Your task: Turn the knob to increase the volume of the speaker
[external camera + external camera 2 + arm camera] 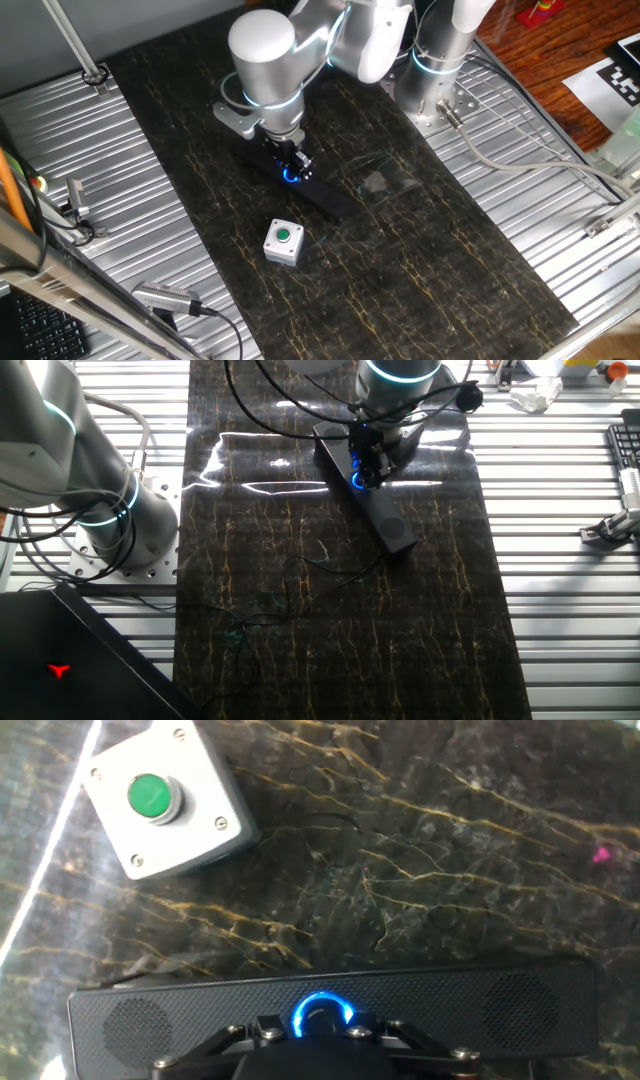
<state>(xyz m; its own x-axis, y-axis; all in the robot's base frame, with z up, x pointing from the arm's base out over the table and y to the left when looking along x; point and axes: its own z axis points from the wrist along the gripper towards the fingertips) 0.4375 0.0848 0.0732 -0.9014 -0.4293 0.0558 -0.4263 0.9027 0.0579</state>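
The speaker is a long flat black bar lying diagonally on the dark marbled mat; it also shows in the other fixed view and across the bottom of the hand view. The knob is a small black dial with a glowing blue ring at the bar's middle, seen as a blue glow in the fixed views. My gripper stands straight down over the knob. Its fingers sit close on either side of the dial, partly open.
A small grey box with a green button sits just in front of the speaker, also in the hand view. The arm's base stands beside the mat. A thin cable lies on the mat. Ribbed metal surfaces flank it.
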